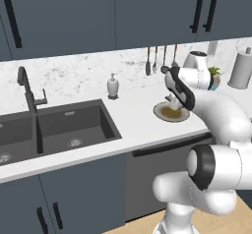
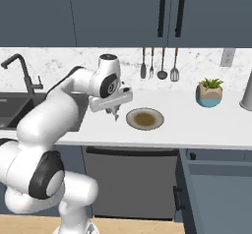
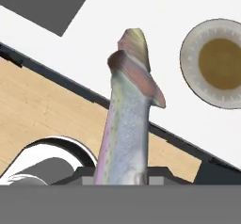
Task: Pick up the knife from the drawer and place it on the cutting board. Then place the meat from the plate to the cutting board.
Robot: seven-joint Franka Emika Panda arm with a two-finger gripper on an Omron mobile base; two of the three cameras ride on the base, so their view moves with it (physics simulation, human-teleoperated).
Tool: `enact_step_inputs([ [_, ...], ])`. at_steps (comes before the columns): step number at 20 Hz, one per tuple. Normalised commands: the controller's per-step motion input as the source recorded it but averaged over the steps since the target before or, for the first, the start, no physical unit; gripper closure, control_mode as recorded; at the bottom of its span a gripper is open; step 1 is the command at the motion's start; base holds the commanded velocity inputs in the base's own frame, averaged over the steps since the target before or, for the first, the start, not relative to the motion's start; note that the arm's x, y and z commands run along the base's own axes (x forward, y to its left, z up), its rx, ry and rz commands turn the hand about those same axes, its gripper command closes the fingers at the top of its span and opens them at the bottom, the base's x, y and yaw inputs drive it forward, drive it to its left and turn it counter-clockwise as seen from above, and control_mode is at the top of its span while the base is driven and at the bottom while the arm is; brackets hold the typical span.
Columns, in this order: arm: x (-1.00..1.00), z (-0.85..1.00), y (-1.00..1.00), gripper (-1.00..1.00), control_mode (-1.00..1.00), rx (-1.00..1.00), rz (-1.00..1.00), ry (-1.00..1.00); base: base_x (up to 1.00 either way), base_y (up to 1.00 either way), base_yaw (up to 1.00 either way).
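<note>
The gripper (image 2: pixel 116 114) hangs over the white counter (image 2: pixel 206 125), just left of the plate (image 2: pixel 144 118), with its jaws clamped on the meat (image 3: pixel 126 124). In the hand view the meat rises from between the fingertips as a long, pale grey-white fish-like piece with a pinkish edge and a reddish-brown far end, and it crosses the counter's dark front edge, with the light wood floor (image 3: pixel 42 110) beneath. The same view has the plate (image 3: pixel 216 63) to the upper right, apart from the meat, its olive-brown centre bare inside the beige rim. In the left base view the gripper (image 1: pixel 172 102) shows over the plate's (image 1: pixel 170 113) far rim, partly hidden by the arm's wrist, and the meat is too small to pick out there. The drawer (image 2: pixel 216 189) stands pulled out at the lower right of the right base view, its inside mostly cut off by the frame. On the back wall hang four utensils (image 2: pixel 158 63), a small potted plant (image 2: pixel 209 92) stands right of the plate, a soap bottle (image 1: pixel 112 86) stands between the sink (image 1: pixel 59 130) and the plate, and a dark faucet (image 1: pixel 27 93) rises behind the sink.
</note>
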Motion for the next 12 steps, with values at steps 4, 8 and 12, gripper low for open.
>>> enact_step_inputs([
  [4, -0.97, 0.0, 0.51, 1.0, -1.0, 0.0, -0.04, 0.0, 0.0, 0.0, 0.0],
  [8, -0.97, 0.06, 0.41, 1.0, -1.0, 0.0, -0.02, -0.03, 0.0, 0.0, 0.0],
  [12, -0.82, 0.18, 0.35, 1.0, -1.0, 0.05, 0.0, -0.06, 0.0, 0.0, 0.0],
])
